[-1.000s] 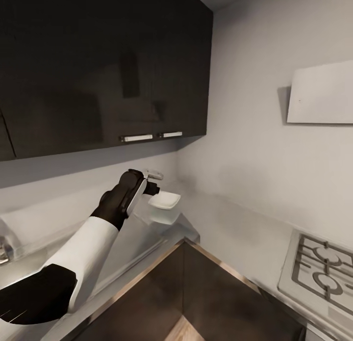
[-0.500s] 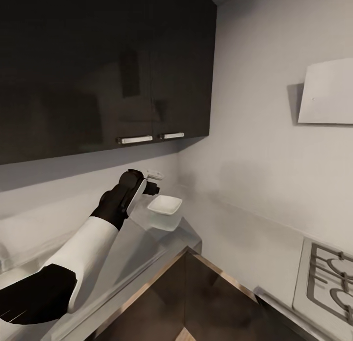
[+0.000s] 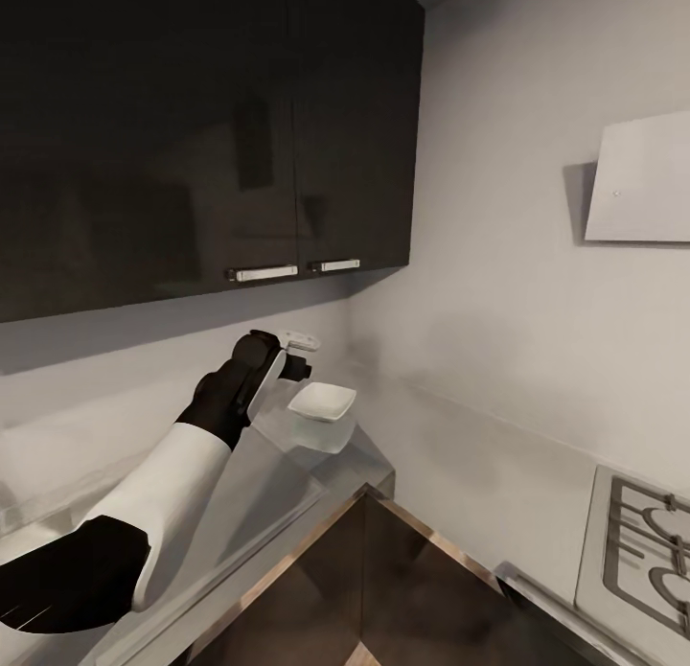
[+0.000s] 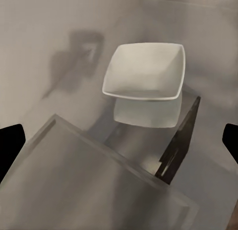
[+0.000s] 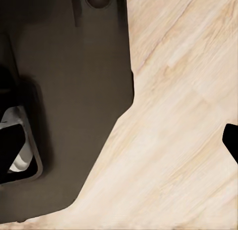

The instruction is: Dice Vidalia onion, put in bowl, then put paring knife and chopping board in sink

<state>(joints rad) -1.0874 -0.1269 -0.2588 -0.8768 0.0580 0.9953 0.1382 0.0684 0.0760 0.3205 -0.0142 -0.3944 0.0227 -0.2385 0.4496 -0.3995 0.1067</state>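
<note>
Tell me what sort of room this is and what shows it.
A kitchen, most likely. Dark wall cabinets hang over a grey glossy countertop, a gas hob sits at the right, and a white bowl stands in the corner of the countertop.

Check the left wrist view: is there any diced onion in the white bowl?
No. In the left wrist view the bowl on the countertop shows a bare white inside, with nothing lying in it.

No readable text, no labels, no brands, no numbers anywhere
</note>
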